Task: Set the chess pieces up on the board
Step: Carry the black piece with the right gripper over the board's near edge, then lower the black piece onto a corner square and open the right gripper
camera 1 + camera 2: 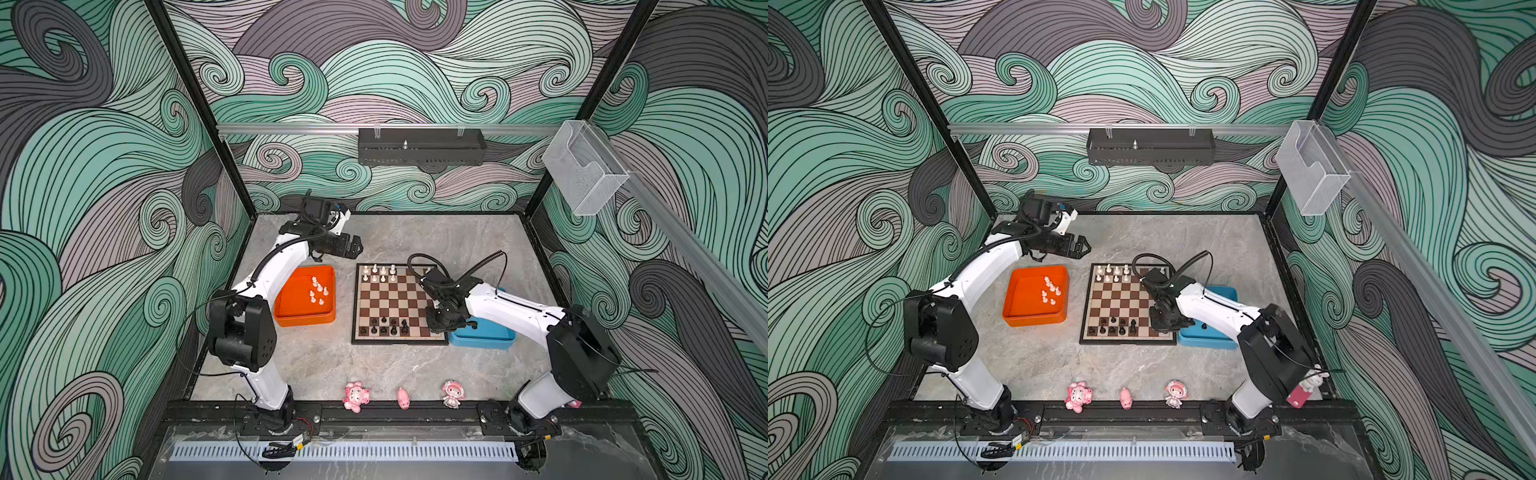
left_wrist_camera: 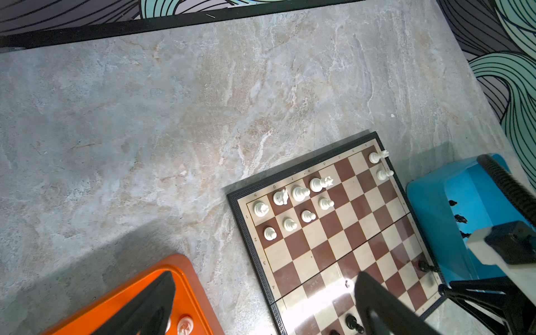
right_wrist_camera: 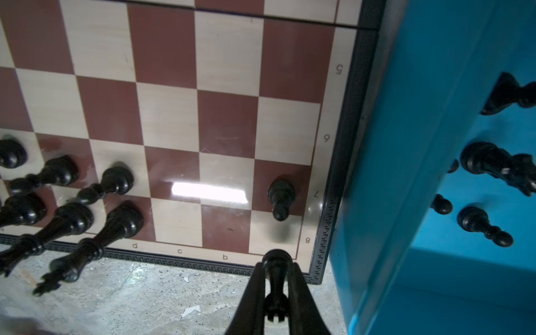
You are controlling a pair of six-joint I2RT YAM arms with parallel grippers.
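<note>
The board (image 1: 392,297) lies mid-table. Several white chess pieces (image 1: 379,272) stand on its far rows and several black ones (image 1: 384,326) on its near rows. More white pieces (image 1: 318,291) lie in the orange tray (image 1: 305,320), and more black pieces (image 3: 481,226) in the blue tray (image 3: 406,145). My right gripper (image 3: 275,266) is shut on a black rook (image 3: 275,278), hanging just above the board's near right corner square, next to a black pawn (image 3: 280,194). My left gripper (image 1: 353,246) hovers open and empty beyond the orange tray, off the board's far left corner.
Three pink figurines (image 1: 356,395) stand along the table's front edge. The blue tray (image 1: 482,338) touches the board's right side under my right arm. A black shelf (image 1: 422,146) hangs on the back wall and a clear box (image 1: 584,166) on the right rail.
</note>
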